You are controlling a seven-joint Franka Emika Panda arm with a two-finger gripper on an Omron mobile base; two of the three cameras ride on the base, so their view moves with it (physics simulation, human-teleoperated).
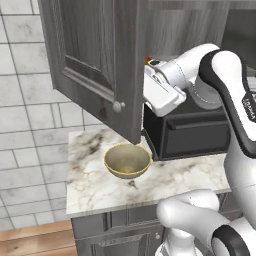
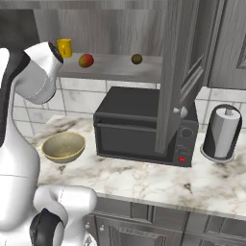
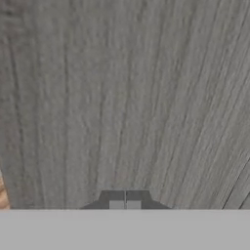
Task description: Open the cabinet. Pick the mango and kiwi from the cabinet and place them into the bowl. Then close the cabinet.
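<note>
Cabinet (image 3: 127, 97) wood close before the empty, fully closed gripper (image 3: 125, 204).

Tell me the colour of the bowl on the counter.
The bowl is tan-gold with a pale speckled inside, clearest in the left base view.

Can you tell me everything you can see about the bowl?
The bowl is round and wide, tan-gold outside with a pale speckled inside. It looks like glazed pottery. It sits upright and empty on the marble counter, left of the black toaster oven and just below the open cabinet door. Nothing touches it but the counter.
</note>
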